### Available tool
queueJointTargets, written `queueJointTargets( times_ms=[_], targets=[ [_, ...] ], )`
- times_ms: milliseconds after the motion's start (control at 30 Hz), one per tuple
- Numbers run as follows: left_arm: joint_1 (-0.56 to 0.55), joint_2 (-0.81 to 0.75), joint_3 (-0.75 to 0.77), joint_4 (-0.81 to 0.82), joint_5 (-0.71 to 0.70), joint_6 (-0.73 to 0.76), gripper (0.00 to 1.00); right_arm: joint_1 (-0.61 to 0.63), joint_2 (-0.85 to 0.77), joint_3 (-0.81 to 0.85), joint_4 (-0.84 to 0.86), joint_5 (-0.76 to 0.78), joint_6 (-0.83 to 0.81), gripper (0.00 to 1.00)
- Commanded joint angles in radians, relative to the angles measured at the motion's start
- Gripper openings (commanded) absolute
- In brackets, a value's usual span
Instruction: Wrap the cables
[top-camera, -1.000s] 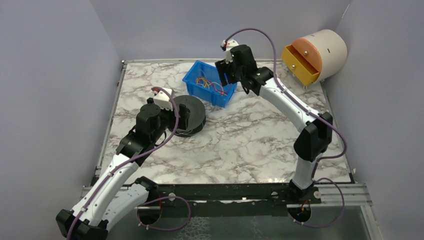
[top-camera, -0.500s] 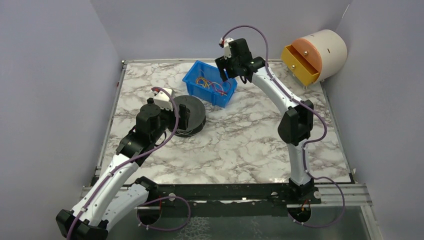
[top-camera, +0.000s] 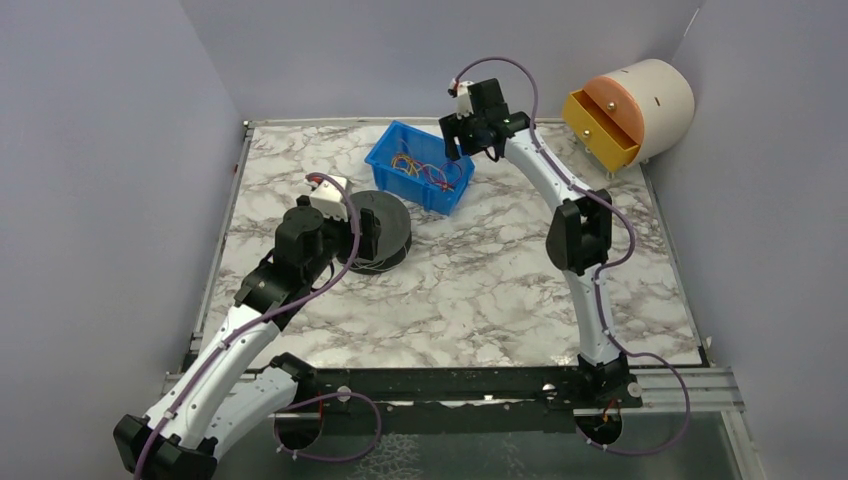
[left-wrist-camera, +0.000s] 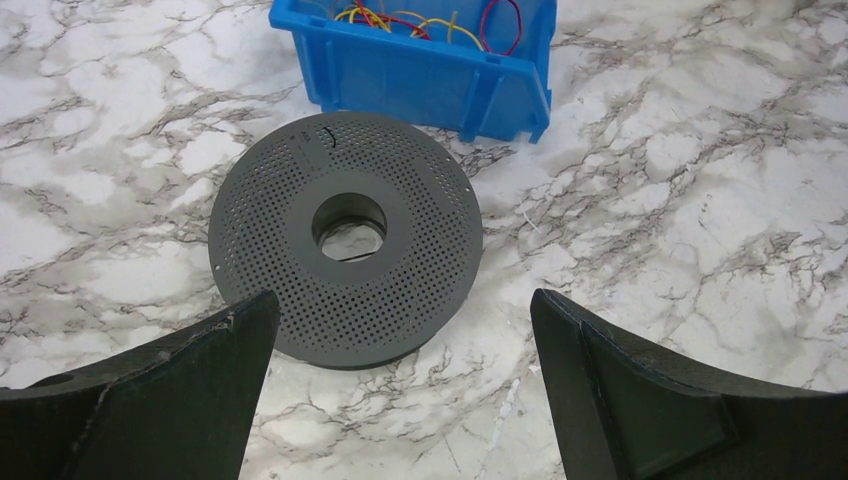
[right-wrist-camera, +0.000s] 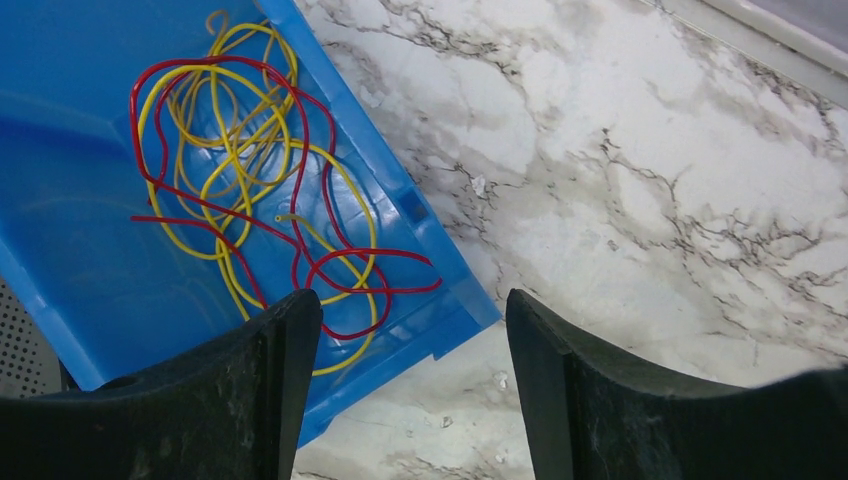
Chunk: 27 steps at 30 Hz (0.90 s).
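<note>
Right tool hovers over the far right corner of the blue bin, jaws spread wide, nothing in them. The cables, red and yellow, lie in one tangled heap on the bin floor. Left tool hangs apart too, above the perforated spool on the tabletop. Danger here: coming down this close to the wall could clip the rim and shove the bin, and pinching one thin strand may drag the whole knot out
</note>
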Motion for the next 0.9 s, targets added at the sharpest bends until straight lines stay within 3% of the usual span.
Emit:
queueJointTargets(
  times_ms=[0, 167, 367, 667, 767, 867],
  targets=[
    [-0.004, 0.004, 0.014, 0.014, 0.025, 0.006, 0.99, -0.007, 0.044, 0.037, 0.048, -0.083, -0.006, 0.72],
    [-0.004, 0.019, 0.015, 0.013, 0.031, 0.006, 0.99, -0.011, 0.057, -0.011, 0.146, -0.115, -0.019, 0.72],
    [-0.005, 0.019, 0.014, 0.012, 0.023, 0.007, 0.99, -0.013, 0.128, 0.071, 0.128, -0.129, -0.017, 0.71],
    [-0.004, 0.026, 0.014, 0.011, 0.025, 0.009, 0.99, -0.012, 0.149, 0.054, 0.166, -0.12, -0.019, 0.67],
    [-0.005, 0.024, 0.016, 0.011, 0.023, 0.01, 0.99, -0.013, 0.147, 0.038, 0.173, -0.115, -0.011, 0.6],
    [-0.004, 0.022, 0.015, 0.011, 0.023, 0.01, 0.99, -0.012, 0.134, 0.008, 0.187, -0.098, -0.009, 0.46]
  ],
)
